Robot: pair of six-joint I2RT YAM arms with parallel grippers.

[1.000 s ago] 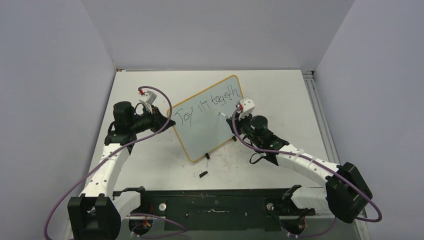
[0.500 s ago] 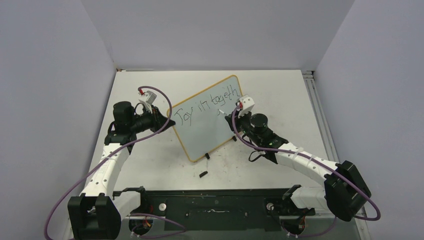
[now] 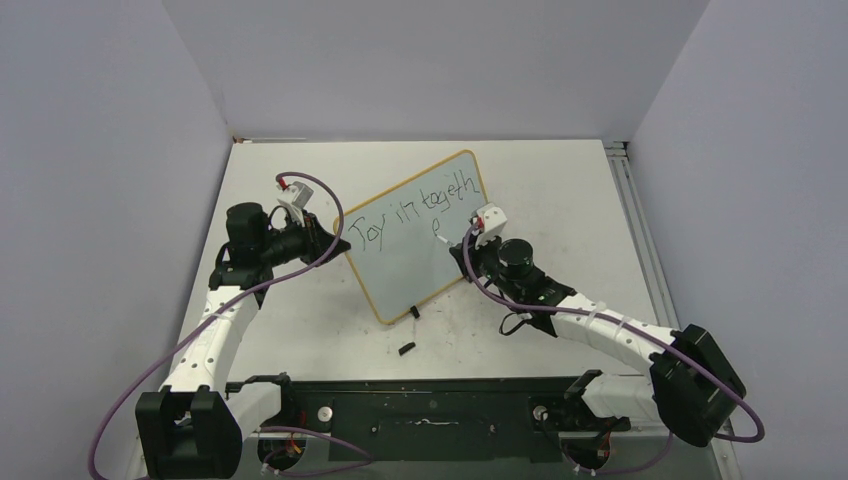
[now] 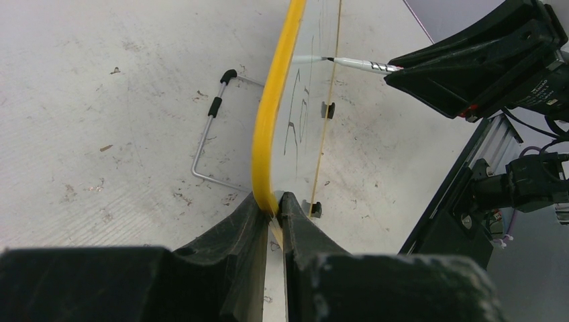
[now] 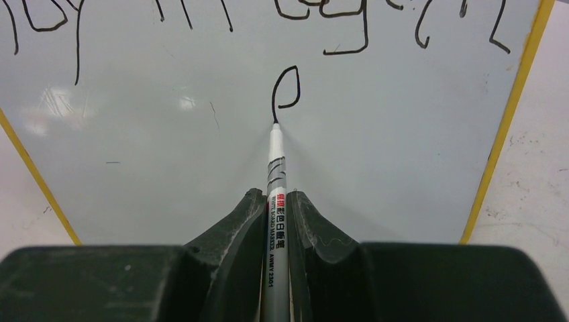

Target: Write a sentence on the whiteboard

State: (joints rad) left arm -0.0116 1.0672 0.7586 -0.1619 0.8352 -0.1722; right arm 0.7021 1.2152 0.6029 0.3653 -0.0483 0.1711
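Note:
The whiteboard point(image 3: 410, 265) stands tilted on the table, its yellow frame point(image 4: 272, 114) pinched at the left corner by my left gripper point(image 4: 274, 201), which is shut on it. The sentence point(image 3: 420, 210) runs along the top in black, reading roughly "Joy in togeth". Under that line is a fresh looped stroke point(image 5: 285, 90). My right gripper point(image 5: 276, 194) is shut on a white marker point(image 5: 276, 161). The marker's tip touches the board at the foot of the loop. From the top view the right gripper point(image 3: 462, 250) is at the board's right side.
A small black cap point(image 3: 405, 349) lies on the table in front of the board. A black clip foot point(image 3: 414, 312) sits on the board's lower edge. A wire stand point(image 4: 211, 127) rests behind the board. A black rail point(image 3: 430, 410) runs along the near edge.
My right gripper has drawn the marker down and toward the near side, leaving a small loop below the first line. The left gripper and the board have not moved.

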